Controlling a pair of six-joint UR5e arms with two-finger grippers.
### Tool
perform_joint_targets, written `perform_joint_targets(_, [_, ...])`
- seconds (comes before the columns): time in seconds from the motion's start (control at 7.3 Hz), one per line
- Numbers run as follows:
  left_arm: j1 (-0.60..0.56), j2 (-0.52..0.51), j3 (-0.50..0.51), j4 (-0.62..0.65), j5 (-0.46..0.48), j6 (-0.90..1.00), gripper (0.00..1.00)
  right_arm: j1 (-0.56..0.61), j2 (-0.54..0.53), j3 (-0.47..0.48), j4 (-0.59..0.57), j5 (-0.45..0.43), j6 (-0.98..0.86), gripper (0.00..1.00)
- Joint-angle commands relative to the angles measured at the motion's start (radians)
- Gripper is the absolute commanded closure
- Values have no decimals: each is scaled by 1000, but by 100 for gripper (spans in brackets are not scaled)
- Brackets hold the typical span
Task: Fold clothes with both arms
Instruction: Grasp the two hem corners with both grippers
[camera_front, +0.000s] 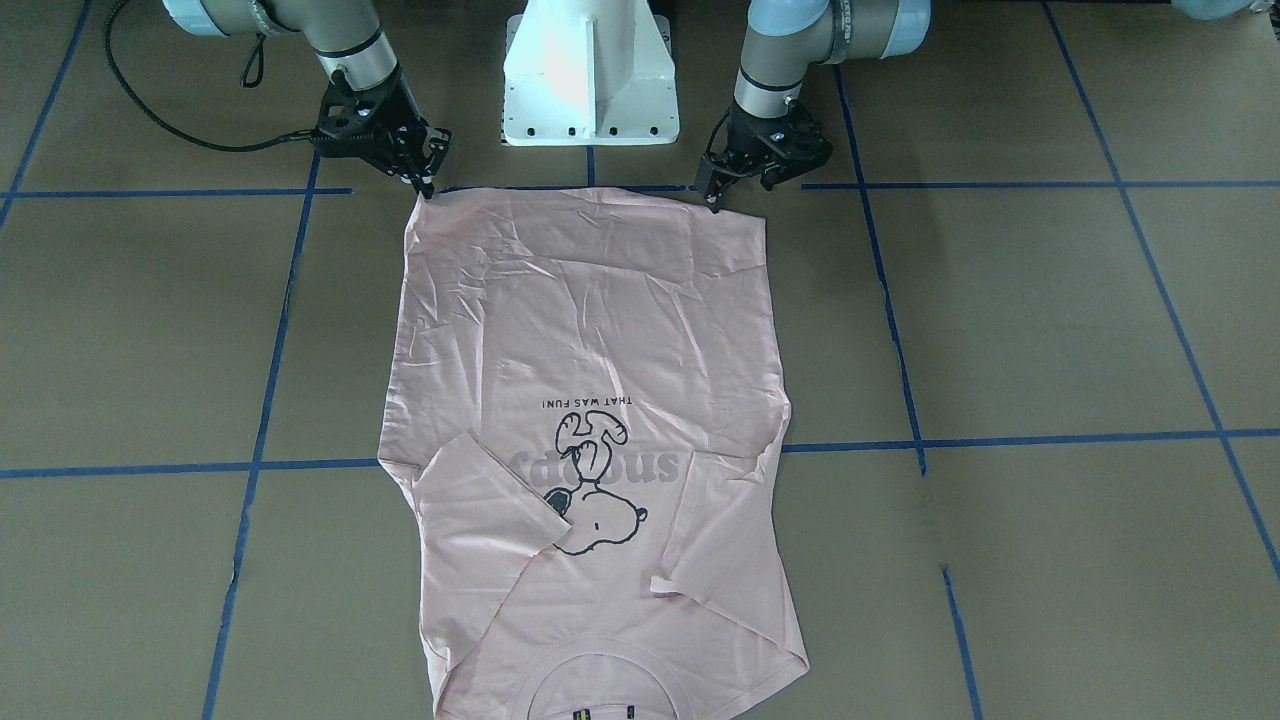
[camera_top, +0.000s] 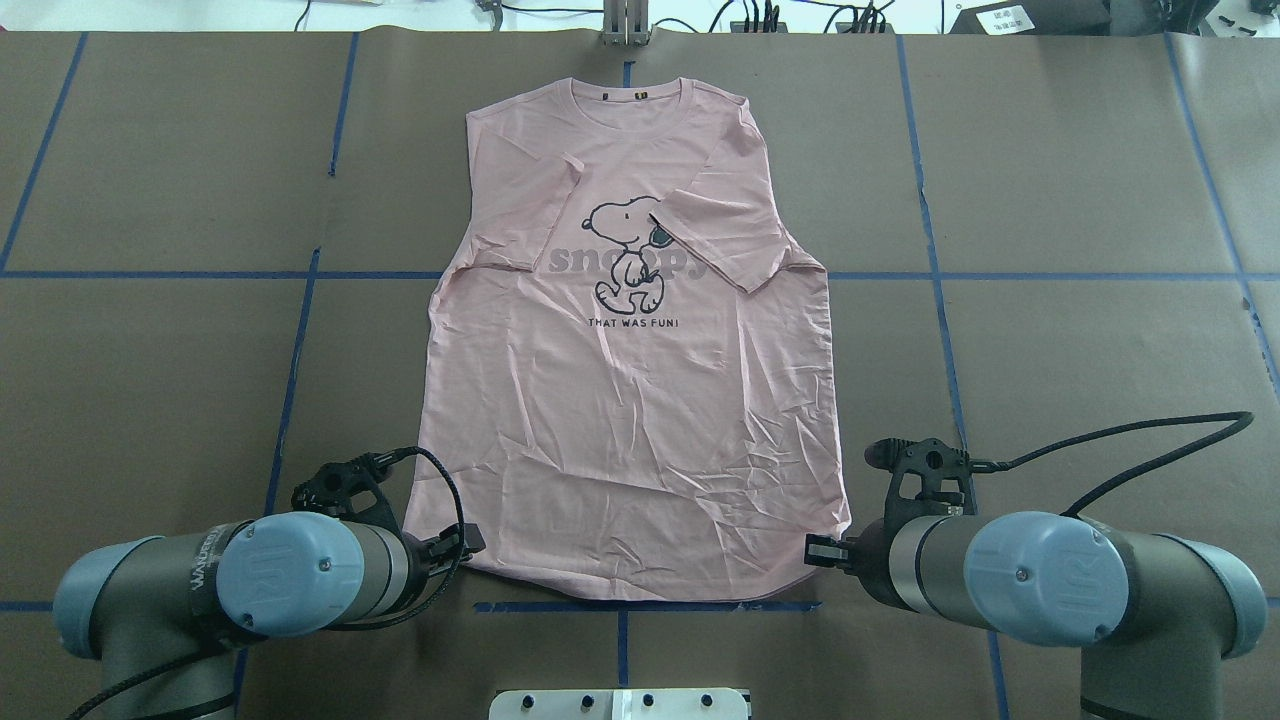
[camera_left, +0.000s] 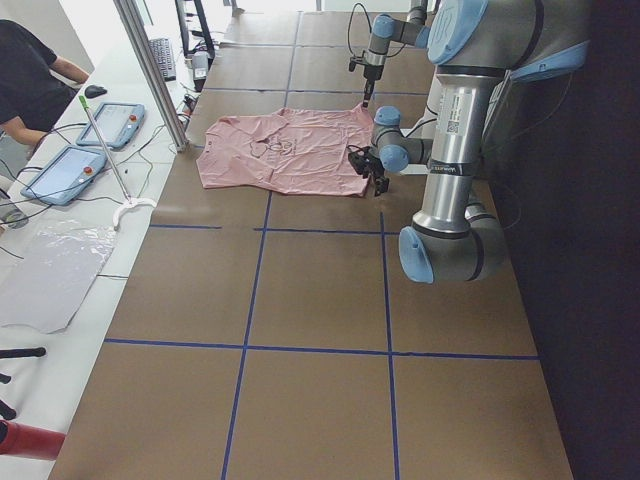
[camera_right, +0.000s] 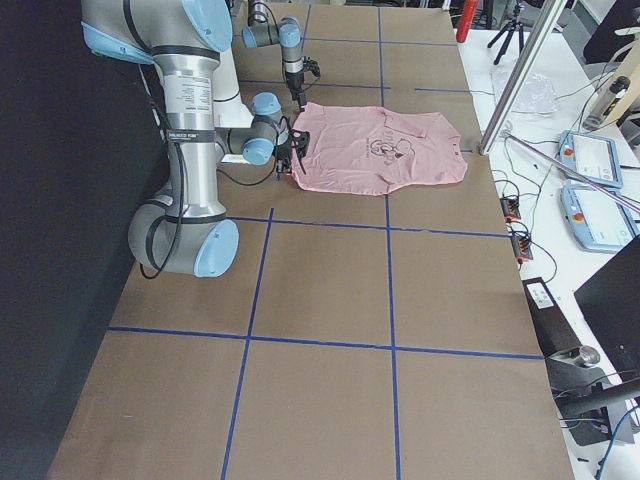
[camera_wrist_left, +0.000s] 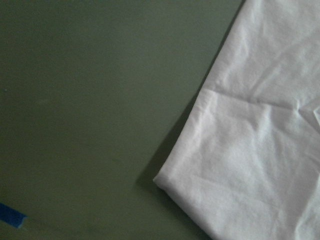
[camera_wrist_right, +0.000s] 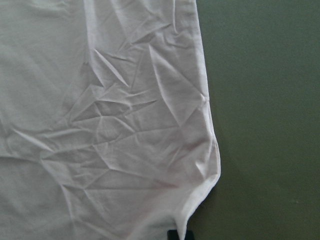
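The pale pink T-shirt (camera_front: 590, 330) lies flat, Snoopy print up, both sleeves folded in over the chest, with its collar on the side away from me (camera_top: 630, 95). Its hem is nearest my base. My left gripper (camera_front: 712, 198) sits at the hem's left end (camera_top: 468, 548), open over the edge. My right gripper (camera_front: 426, 188) sits at the hem's right corner (camera_top: 812, 550), tips together on the cloth. The left wrist view shows a hem corner (camera_wrist_left: 165, 182) but no fingers. The right wrist view shows wrinkled cloth (camera_wrist_right: 125, 125) running into the corner.
The brown table carries blue tape lines (camera_front: 1000, 440). The white pedestal base (camera_front: 590, 90) stands between the arms, just behind the hem. An operator (camera_left: 30, 80), tablets (camera_left: 110, 125) and a metal post (camera_left: 150, 70) are along the table's far edge.
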Motion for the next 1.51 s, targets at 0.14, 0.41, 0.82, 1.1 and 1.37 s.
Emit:
perform_joint_targets(0.14, [-18,-38,38,-2,2,1,0,1,0,0,0,0,0,100])
perform_joint_targets(0.41, [-21,-49,56,-2,2,1,2,1,-5,0,0,0,0,100])
perform_joint_targets(0.82, [-24,-49,55,0,2,1,7,1,-3,0,-1,0,0,100])
perform_joint_targets(1.1, [-25,-49,47,1,0,-8,19,2,-3,1,0,0,0,100])
perform_joint_targets(1.37, [-25,-45,45,3,0,-10,47,2,-2,3,0,0,0,100])
